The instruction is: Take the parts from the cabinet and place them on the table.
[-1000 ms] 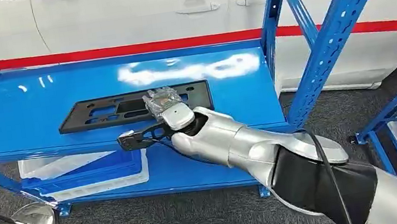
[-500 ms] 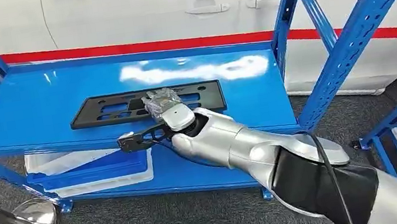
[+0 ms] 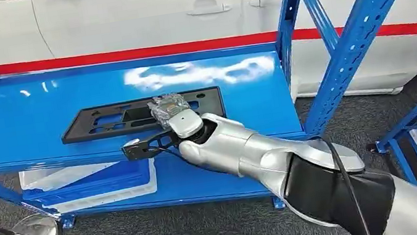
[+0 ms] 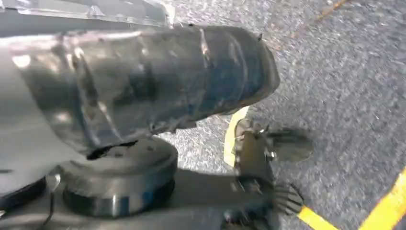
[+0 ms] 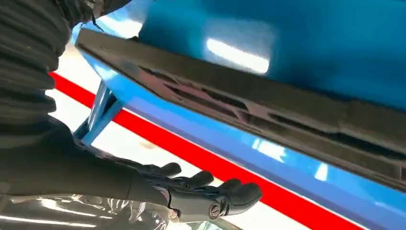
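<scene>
A flat black plastic panel [image 3: 140, 114] with cut-out slots is lying on the upper shelf [image 3: 31, 119] of the blue metal rack [image 3: 361, 26], near the front edge. The right hand [image 3: 170, 107] is reaching over the panel's middle, resting on or just above it; I cannot tell which. In the right wrist view its dark fingers [image 5: 210, 194] are lying stretched out and close together, holding nothing. On the lower shelf, a white and blue tray [image 3: 94, 181] is sitting under the panel.
</scene>
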`<move>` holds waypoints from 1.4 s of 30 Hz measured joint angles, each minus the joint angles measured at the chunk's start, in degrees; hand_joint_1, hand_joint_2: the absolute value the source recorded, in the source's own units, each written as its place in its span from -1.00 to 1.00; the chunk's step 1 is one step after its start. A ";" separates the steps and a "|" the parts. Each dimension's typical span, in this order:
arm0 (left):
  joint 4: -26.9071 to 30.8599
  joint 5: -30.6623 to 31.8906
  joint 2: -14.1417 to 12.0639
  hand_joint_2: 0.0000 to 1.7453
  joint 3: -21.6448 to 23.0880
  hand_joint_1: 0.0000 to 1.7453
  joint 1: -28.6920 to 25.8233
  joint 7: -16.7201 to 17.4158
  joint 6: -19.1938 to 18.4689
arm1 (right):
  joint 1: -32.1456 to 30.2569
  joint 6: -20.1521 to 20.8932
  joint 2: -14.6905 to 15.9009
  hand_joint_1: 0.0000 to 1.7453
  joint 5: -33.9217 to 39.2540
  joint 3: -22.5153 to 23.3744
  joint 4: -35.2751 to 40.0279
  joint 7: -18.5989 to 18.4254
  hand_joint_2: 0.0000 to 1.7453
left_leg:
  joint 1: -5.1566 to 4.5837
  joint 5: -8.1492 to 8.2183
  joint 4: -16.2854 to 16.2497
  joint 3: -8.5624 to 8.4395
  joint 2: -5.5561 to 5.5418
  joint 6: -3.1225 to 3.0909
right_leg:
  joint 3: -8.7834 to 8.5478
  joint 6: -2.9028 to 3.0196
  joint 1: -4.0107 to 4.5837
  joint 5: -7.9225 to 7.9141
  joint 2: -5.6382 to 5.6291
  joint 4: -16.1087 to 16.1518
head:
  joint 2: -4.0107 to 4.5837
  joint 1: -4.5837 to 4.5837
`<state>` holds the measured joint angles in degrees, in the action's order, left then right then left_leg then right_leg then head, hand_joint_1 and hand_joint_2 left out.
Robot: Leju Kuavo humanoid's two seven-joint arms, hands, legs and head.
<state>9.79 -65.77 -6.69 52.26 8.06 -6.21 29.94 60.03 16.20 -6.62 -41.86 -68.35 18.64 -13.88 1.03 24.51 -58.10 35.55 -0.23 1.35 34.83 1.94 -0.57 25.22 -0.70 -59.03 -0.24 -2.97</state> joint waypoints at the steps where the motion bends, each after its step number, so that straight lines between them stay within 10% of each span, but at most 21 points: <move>1: 0.00 0.00 0.00 -1.00 0.02 -1.00 0.05 0.00 -0.02 | 0.10 0.02 0.00 -1.00 -0.07 0.00 0.00 0.00 1.00 | -0.48 0.32 0.86 -0.74 -0.07 -0.27 | 0.22 -0.28 0.32 0.02 -0.03 -0.11 | 0.00 0.07; 6: 0.00 0.00 0.04 -1.00 0.04 -1.00 -0.09 0.00 0.02 | -0.01 0.07 0.09 -1.00 -0.28 0.00 0.00 -0.09 1.00 | -0.05 -0.21 1.81 -1.29 -0.05 -1.86 | 0.57 -1.81 0.33 1.03 0.08 -0.91 | -0.02 -0.07; 9: 0.00 0.00 0.00 -1.00 0.04 -1.00 -0.05 -0.02 0.02 | -0.38 0.13 0.22 -1.00 -0.37 0.00 0.00 -0.11 1.00 | -0.15 -0.07 1.75 -1.33 0.02 -2.54 | 6.43 -1.99 0.27 6.80 0.19 -13.14 | 0.00 -0.31; 11: 0.00 -0.07 0.00 -1.00 0.04 -1.00 -0.17 -0.02 0.02 | -1.00 0.22 0.48 -1.00 -0.39 0.00 -0.02 -0.11 1.00 | -0.20 0.14 1.48 -1.33 -0.05 -2.65 | 9.08 -2.06 0.18 7.33 0.20 -17.69 | 0.00 -0.35; 15: 0.00 -0.09 0.07 -1.00 0.04 -1.00 -0.31 -0.04 0.00 | -0.90 0.22 0.70 -1.00 -0.46 0.00 -0.02 -0.20 1.00 | -0.13 1.27 0.01 -1.37 -0.22 -2.09 | 2.19 -1.49 0.04 -0.82 0.22 -1.76 | 0.00 -0.37; 24: 0.00 -0.15 0.07 -1.00 0.07 -1.00 -0.33 -0.04 0.00 | -1.01 0.33 0.92 -1.00 -0.46 0.00 -0.02 -0.31 1.00 | -0.29 1.29 -0.07 -0.92 -0.23 -1.03 | 1.74 -0.78 0.57 -0.22 -0.03 -1.35 | 0.00 -0.39; 25: 0.00 -0.17 0.11 -1.00 0.15 -1.00 -0.40 -0.04 0.00 | -1.00 0.26 1.11 -1.00 -0.39 0.00 -0.02 -0.33 1.00 | -0.22 3.57 -3.00 0.31 -0.06 -0.05 | 1.11 0.29 -0.14 -0.65 0.04 -0.39 | 0.00 -0.04; 29: 0.00 -0.09 0.20 -1.00 0.48 -1.00 -0.56 -0.04 0.02 | -2.10 0.20 1.29 -1.00 -0.39 0.00 -0.02 -0.24 1.00 | -0.01 8.65 -17.31 7.73 -0.05 0.57 | 1.07 0.52 0.06 -0.54 0.04 -0.41 | 0.00 -0.09; 33: 0.00 -0.04 0.20 -1.00 0.50 -1.00 -0.56 -0.11 0.02 | -2.27 0.17 1.49 -1.00 -0.42 0.00 -0.02 -0.26 1.00 | -0.17 -0.26 -1.92 0.70 -0.05 -0.53 | 0.61 0.24 0.11 -0.33 -0.17 -0.41 | 0.00 -0.09; 39: 0.00 0.00 0.26 -1.00 0.59 -1.00 -0.37 -0.11 0.04 | -2.46 0.13 1.73 -1.00 -0.50 0.00 -0.02 -0.26 1.00 | -0.14 -0.22 1.88 -1.35 0.09 -2.11 | 1.14 -1.54 0.17 0.18 0.13 -1.21 | 0.00 -0.13; 42: 0.00 0.04 0.31 -1.00 0.61 -1.00 -0.19 -0.11 0.00 | -2.52 0.09 1.97 -1.00 -0.52 0.00 -0.02 -0.26 1.00 | -0.26 -0.22 2.25 -1.74 0.09 -2.71 | 5.61 -2.06 0.35 5.85 0.21 -11.19 | 0.00 -0.57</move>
<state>9.79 -65.72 -6.38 52.87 7.88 -6.32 29.94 57.51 16.28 -4.66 -42.38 -68.35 18.62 -14.14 0.77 24.29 -55.85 33.80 -0.13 -1.36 40.44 -0.12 -0.21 31.06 -0.49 -70.22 -0.24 -3.54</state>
